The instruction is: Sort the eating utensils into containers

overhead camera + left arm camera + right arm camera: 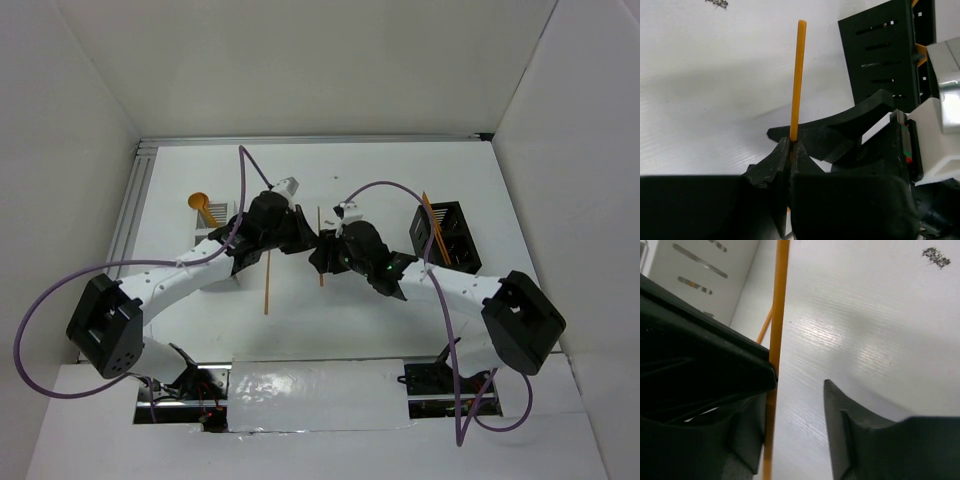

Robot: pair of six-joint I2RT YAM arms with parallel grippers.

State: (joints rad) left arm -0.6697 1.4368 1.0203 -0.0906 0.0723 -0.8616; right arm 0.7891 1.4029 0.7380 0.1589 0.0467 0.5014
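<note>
My left gripper (303, 238) is shut on a thin orange stick (320, 222) at the table's middle; in the left wrist view the jaws (791, 145) pinch its near part and the stick (798, 75) points away. My right gripper (324, 256) is open right beside it, and the same stick (778, 315) runs along its left finger, with the right finger (840, 415) apart. The black container (447, 236) at the right holds orange utensils (432, 222). The white container (213, 238) at the left is partly hidden by my left arm, with an orange spoon (200, 200) at it.
Another orange stick (268, 283) lies on the table below my left gripper and also shows in the right wrist view (765, 327). The black container (885, 55) is off to the right, beyond my right gripper. White walls enclose the table on three sides.
</note>
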